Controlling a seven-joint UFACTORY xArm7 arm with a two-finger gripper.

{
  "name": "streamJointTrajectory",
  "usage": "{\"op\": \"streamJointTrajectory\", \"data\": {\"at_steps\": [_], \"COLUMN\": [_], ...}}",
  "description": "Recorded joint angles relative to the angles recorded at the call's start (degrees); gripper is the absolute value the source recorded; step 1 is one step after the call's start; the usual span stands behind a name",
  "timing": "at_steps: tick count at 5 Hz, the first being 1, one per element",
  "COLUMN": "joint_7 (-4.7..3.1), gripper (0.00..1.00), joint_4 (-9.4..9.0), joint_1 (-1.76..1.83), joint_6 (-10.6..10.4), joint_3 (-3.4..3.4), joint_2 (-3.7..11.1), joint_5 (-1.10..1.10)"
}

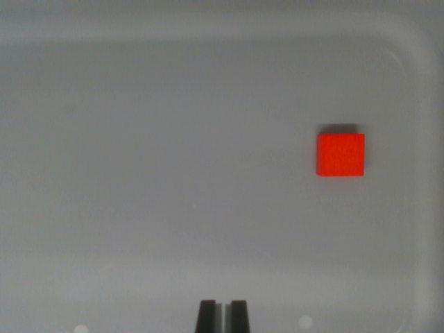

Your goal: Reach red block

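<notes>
You're looking straight down into a pale grey tray (388, 41) with a rounded corner at the wrist view's upper right. 1 red block (340, 155) sits flat on the tray floor, toward the wrist view's right, a bit above mid-height, nothing touching it. Your gripper (222, 316) pokes in at bottom centre: 2 dark fingertips (206, 316) nearly together, only a thin slit between, clenched on nothing. Block is well apart from them, up and right.

One red block (340, 155), one grey tray (139, 104).
</notes>
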Motion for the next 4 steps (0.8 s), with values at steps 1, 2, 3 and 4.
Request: {"op": "streamJointTrajectory", "data": {"at_steps": [1, 2, 3, 4], "joint_7": [-0.47, -0.47, -1.01, -1.01], "gripper": [0.0, 0.0, 0.0, 0.0], "joint_4": [-0.64, -0.64, -1.38, -1.38], "joint_1": [-0.39, -0.39, -0.84, -0.84], "joint_6": [-1.79, -1.79, -3.82, -3.82], "joint_3": [-0.26, -0.26, -0.56, -0.56], "joint_2": [1.15, 1.15, 2.45, 2.45], "joint_5": [0.05, 0.05, 0.11, 0.11]}}
